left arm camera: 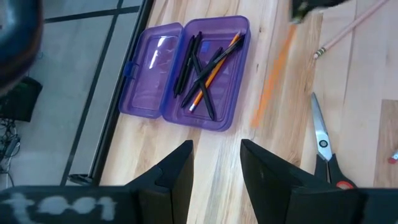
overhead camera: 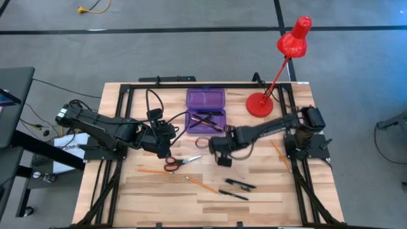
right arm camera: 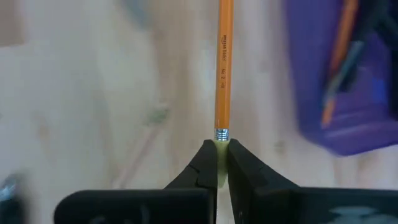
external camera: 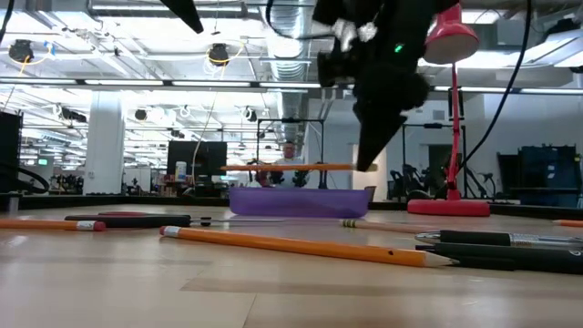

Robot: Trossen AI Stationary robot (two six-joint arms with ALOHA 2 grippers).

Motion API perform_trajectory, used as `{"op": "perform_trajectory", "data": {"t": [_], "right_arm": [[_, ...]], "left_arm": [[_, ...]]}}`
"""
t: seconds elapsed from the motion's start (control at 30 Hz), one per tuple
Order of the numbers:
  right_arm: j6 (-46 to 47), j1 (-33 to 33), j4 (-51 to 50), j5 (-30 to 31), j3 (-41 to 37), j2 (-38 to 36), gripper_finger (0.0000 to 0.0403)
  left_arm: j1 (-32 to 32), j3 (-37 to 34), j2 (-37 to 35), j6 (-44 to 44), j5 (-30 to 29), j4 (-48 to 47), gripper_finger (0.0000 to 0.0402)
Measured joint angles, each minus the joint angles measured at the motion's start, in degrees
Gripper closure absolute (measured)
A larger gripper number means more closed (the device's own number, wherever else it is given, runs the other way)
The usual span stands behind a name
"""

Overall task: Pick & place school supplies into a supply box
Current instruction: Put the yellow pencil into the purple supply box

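Here the right gripper (right arm camera: 217, 155) pinches a pencil (right arm camera: 223, 68) by its eraser, level for the purple box (right arm camera: 339, 74) just beside; left gripper (left arm camera: 216, 163) hangs part-open, empty.

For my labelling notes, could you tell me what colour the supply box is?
Translucent purple; the supply box shows best in the left wrist view.

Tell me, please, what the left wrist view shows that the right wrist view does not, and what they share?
Only the left wrist view shows the left gripper with its fingers apart and nothing between them, the red-handled scissors on the table, and the whole open supply box with pens and a pencil inside. Both views show the right gripper shut on the eraser end of an orange pencil, held above the table. Both show the purple box and the wooden tabletop.
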Motion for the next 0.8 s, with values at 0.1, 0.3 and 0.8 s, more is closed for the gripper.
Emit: {"op": "perform_trajectory", "data": {"t": [0.1, 0.3, 0.8], "right_arm": [[-1.12, -4.13, -2.05, -0.12, -0.05, -0.01, 0.0403], [-3.46, -12.82, -1.81, -1.61, -0.04, -0.01, 0.0403], [-9.47, -21.47, 3.31, -7.23, 0.03, 0.17, 0.0374]], "left_arm": [[0.0, 0.0, 0.0, -0.14, 0.07, 0.0, 0.0278], [-0.01, 0.0, 0.0, -0.47, 0.14, 0.0, 0.0278], [0.0, 0.0, 0.0, -0.88, -1.28, 0.0, 0.0278]]}}
